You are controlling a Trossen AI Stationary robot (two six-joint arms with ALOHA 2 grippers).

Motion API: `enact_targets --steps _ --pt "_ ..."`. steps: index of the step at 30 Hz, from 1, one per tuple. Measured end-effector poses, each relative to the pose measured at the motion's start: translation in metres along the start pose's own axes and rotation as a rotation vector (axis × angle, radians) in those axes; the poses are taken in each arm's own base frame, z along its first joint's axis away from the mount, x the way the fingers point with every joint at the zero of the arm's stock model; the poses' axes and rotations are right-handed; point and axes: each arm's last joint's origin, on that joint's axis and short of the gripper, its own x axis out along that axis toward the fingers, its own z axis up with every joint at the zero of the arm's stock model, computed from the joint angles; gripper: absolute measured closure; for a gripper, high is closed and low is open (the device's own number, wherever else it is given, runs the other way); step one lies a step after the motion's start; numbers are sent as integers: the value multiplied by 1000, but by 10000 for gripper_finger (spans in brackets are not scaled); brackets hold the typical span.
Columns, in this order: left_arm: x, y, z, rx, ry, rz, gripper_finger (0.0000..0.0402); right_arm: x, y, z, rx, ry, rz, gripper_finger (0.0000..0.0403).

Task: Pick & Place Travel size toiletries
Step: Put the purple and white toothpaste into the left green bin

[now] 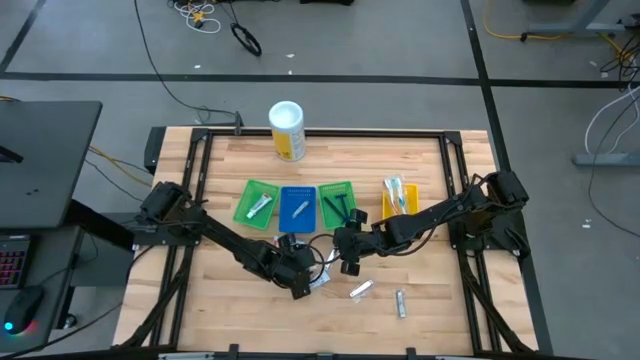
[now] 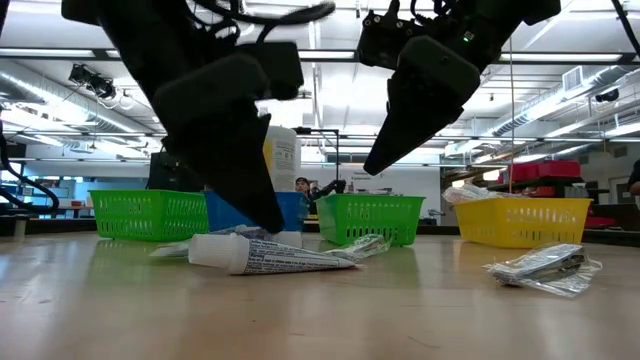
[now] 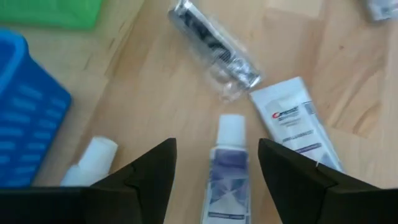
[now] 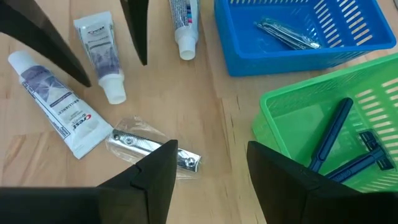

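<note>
Straddling a small white-and-blue tube [image 3: 225, 165], the left gripper [image 3: 214, 171] has fingers apart, empty, just beside the blue tray [image 3: 25, 118]. To grip well: centre on the tube body, lower square, close below the cap. Right gripper [image 4: 208, 168] hovers open nearby; neighbouring tube [image 3: 292, 121] reads "Crest".

Bright, even overhead lighting, soft shadows; left wrist view blurred up close.
</note>
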Motion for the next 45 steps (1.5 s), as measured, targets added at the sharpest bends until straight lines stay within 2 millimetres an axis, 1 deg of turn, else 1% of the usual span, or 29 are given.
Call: enact_targets --steps 6,10,15,19,22,29,33,39,45 --pt "-2 1 -1 66 27 -16 162 0 0 0 0 0 0 199" --pt "0 1 -4 106 41 -15 162 0 0 0 0 0 2 199" --pt "5 6 -15 104 69 -28 161 0 1 0 1 6 25 199" --pt "6 7 -17 102 70 -28 165 0 1 0 2 5 38 199" --pt "6 7 -17 115 65 -36 183 0 1 0 2 5 37 199" --pt "6 5 -16 122 67 -62 250 0 1 0 2 5 37 199" --pt "6 5 -16 122 66 -59 277 0 1 0 2 6 37 199" --pt "6 6 -16 117 62 -53 301 0 1 0 2 6 36 199" --pt "6 6 -16 104 60 -52 307 0 1 0 2 6 35 199"
